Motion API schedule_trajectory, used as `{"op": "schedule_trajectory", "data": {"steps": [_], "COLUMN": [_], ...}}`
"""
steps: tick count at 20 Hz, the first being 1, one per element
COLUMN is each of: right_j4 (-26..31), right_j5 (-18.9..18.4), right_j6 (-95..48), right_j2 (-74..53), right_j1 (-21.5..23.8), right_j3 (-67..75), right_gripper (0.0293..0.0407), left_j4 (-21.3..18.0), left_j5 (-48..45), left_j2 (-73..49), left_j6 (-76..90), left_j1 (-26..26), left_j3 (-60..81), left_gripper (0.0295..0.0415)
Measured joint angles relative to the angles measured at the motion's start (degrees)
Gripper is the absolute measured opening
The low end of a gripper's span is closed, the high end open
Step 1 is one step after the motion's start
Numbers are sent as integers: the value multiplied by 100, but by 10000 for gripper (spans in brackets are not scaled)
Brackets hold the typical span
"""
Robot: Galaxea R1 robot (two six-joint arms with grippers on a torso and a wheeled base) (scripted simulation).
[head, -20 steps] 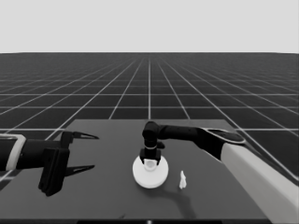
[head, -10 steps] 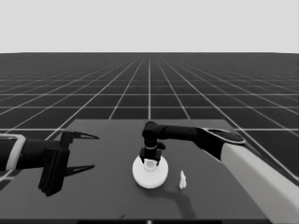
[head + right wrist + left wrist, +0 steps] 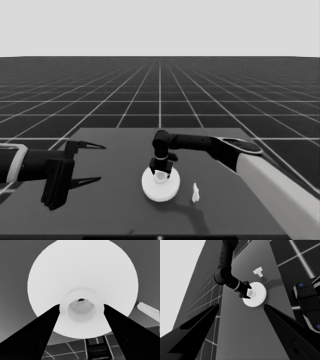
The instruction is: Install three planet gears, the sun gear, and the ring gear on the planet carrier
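Only the right gripper has visibly shifted in the last second, turning slightly in place: as I watch from my remote station, the right gripper (image 3: 160, 172) stands exactly where it stood, planted upright over the larger round part (image 3: 160, 192) near the middle of the table (image 3: 115, 210). Its jaws are clenched on the raised hub (image 3: 75, 296) at the disc's centre, one finger pressed to each side of the collar in the right wrist view. No gears and no smaller round part show anywhere, so I judge that they lie hidden beneath this disc and that the job is at its last step, either seating or letting go.

My left gripper (image 3: 102, 163) is parked over the table's left end, jaws spread wide and holding nothing, well apart from the work.

What worries me is the release. If the disc has not dropped fully onto the teeth below, pressing harder could jam it at a tilt, and I cannot see under it to check. If I lift before the jaws have opened clear of the collar, the disc may come up with them and disturb whatever sits beneath. A sideways exit is a risk too: the thin white piece (image 3: 195, 192) stands just beside the disc's rim, toward the right arm's side, and a sweeping finger or wrist could knock it over.
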Motion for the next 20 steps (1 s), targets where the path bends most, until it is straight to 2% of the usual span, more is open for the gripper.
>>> {"op": "schedule_trajectory", "data": {"steps": [20], "right_j4": [0], "right_j5": [0], "right_j6": [1000], "right_j2": [0], "right_j1": [0], "right_j3": [0], "right_gripper": [346], "left_j4": [0], "left_j5": [0], "left_j2": [0], "left_j6": [0], "left_j1": [0], "left_j3": [0], "left_gripper": [385]}}
